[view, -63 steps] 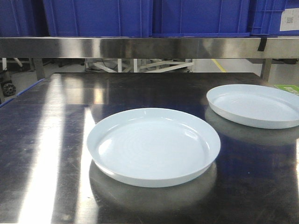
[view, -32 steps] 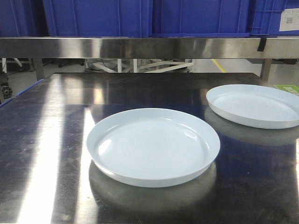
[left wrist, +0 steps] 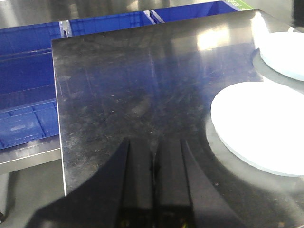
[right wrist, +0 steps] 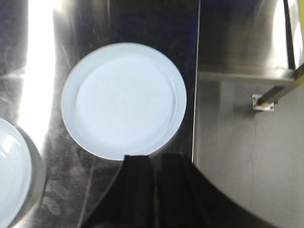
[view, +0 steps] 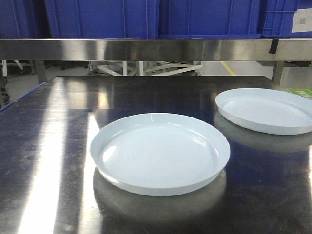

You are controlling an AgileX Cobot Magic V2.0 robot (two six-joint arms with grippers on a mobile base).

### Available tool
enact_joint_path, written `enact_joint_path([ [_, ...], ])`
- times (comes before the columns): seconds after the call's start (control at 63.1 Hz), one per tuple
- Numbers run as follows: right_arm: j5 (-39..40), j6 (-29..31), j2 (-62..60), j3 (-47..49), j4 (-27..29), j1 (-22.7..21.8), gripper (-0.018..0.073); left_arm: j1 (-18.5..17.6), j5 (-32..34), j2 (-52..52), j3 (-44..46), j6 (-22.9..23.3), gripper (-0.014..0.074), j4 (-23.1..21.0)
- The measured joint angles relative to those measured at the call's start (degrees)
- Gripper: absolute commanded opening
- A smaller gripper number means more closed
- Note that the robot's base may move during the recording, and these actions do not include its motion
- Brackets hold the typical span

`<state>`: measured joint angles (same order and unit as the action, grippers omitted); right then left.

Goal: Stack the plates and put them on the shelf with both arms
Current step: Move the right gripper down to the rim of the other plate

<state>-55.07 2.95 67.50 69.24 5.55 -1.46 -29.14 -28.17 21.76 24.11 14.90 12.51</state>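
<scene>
While the two plates lie apart, unstacked, neither pincer holds anything.

One plate (view: 160, 153) sits flat near the front middle of the dark tabletop (view: 48, 146). The other plate (view: 265, 111) lies further back on the right, close to the table's right edge, and the shelf (view: 146, 49) runs above and behind under the blue crates (view: 102, 17). The left gripper (left wrist: 154, 190) and right gripper (right wrist: 156, 190) both look clenched on nothing, each hanging short of a plate. To stack well, I judge the right pincer should release, pinch the near rim of the right-hand plate, lift it level and centre it over the other before lowering, since the glossy rims may slip.
</scene>
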Motion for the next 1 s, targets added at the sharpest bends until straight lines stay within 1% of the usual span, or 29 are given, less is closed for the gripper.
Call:
enact_joint_path([
  [0.032,0.0,0.2,1.2,0.0,0.0,0.0,0.0391,0.0,0.0,0.0,0.0,0.0,0.0084,0.0],
  [0.143,0.8,0.6,5.7,0.1,-0.3,0.0,0.0490,0.0,0.0,0.0,0.0,0.0,0.0084,0.0],
  [0.238,1.5,0.8,9.2,0.1,-1.6,-0.1,0.0524,0.0,0.0,0.0,0.0,0.0,0.0084,0.0],
  [0.507,5.5,0.8,19.0,0.1,-2.6,-1.9,0.0524,0.0,0.0,0.0,0.0,0.0,0.0084,0.0],
  [0.713,9.5,0.8,26.4,0.2,-2.6,-1.9,0.0519,0.0,0.0,0.0,0.0,0.0,0.0084,0.0],
  [0.998,13.9,1.0,32.9,0.3,-2.6,-1.9,0.0519,0.0,0.0,0.0,0.0,0.0,0.0084,0.0],
])
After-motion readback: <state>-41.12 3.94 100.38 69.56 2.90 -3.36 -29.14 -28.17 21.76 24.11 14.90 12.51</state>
